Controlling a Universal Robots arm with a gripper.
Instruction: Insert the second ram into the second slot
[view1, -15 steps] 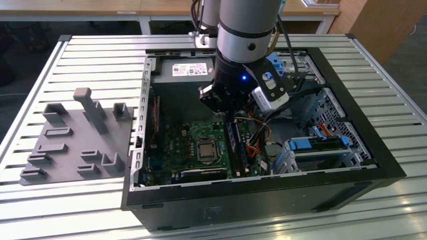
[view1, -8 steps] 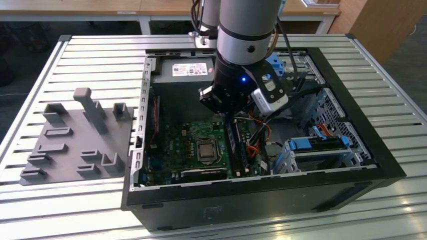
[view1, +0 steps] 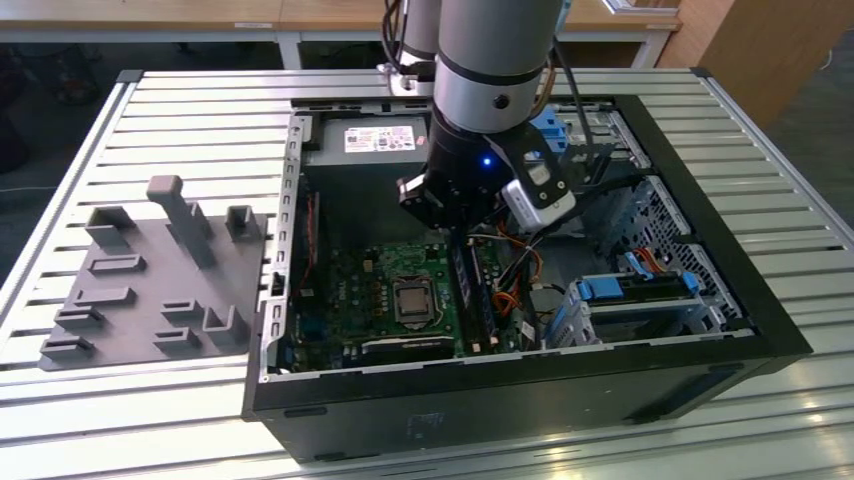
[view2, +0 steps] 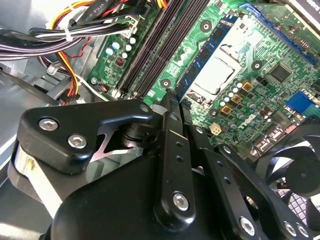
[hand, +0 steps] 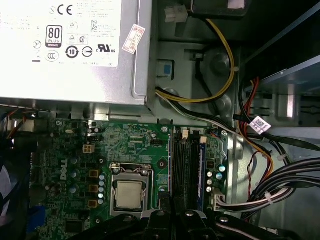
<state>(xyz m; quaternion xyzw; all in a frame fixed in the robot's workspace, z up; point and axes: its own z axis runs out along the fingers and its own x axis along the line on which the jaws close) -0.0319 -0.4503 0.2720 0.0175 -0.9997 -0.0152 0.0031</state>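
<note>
We judge the blue stick (view2: 207, 52) light, stiff, fragile — best held by its edges; the hand (view2: 170, 102) looks pressed together above it.

arm (view1: 491, 70) vertical, pincer (view2: 172, 102) lowered, fingers together

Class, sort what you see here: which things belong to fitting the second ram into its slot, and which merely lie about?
Belongs to the job: second ram, memory slots, pincer.
Just lying about: power supply, processor socket, grey holder tray, fan, cable bundle.
</note>
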